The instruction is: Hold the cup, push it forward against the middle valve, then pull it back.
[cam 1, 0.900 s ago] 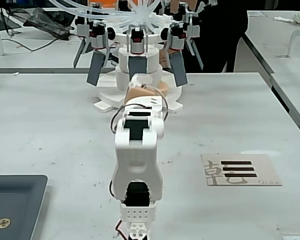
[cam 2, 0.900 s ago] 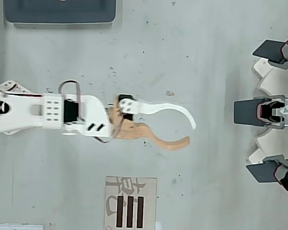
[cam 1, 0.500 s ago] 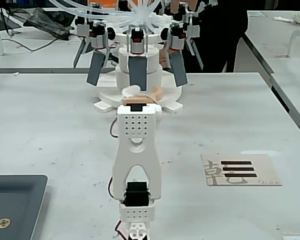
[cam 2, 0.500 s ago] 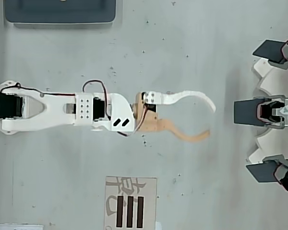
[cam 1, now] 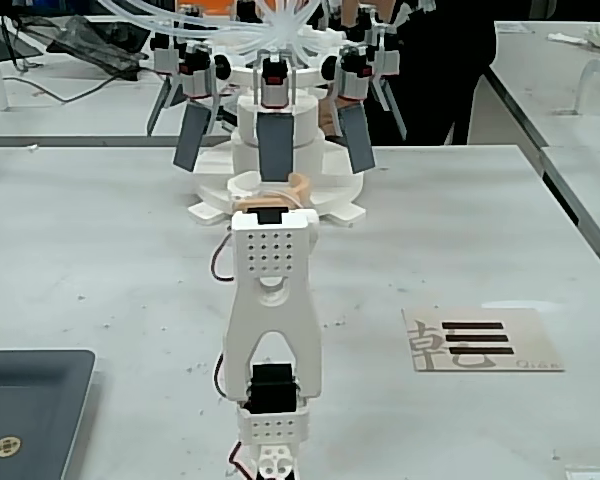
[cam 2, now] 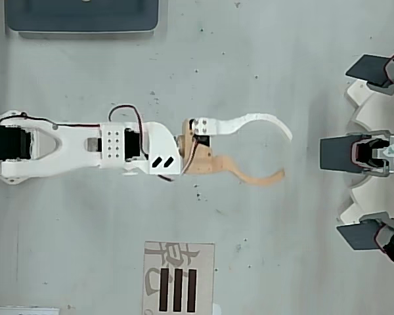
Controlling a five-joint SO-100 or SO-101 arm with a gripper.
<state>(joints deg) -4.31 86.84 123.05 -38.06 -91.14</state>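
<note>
Notably empty, the robot's hand (cam 2: pixel 285 155) stands spread wide over the grey surface (cam 2: pixel 249 65), its white curved finger (cam 2: pixel 262 120) and tan curved finger (cam 2: pixel 256 176) well apart with only bare tabletop between them in the overhead view. The white arm (cam 2: pixel 72 141) stretches out behind it, red and black wires looping at the wrist. Ahead, apart from the fingertips, the middle valve (cam 1: pixel 276 145) stands upright on its white base (cam 1: pixel 280 195), flanked by two slanted grey paddles (cam 1: pixel 192 135). The cup does not appear in either view; whether it sits out of frame or hidden behind the arm in the fixed view cannot be told. Judging by this, nothing of the task shows as done: the cup is not held and the valve is not being pushed. A printed card (cam 2: pixel 178 279) and a dark tray (cam 2: pixel 82 16) lie off to the sides.
</note>
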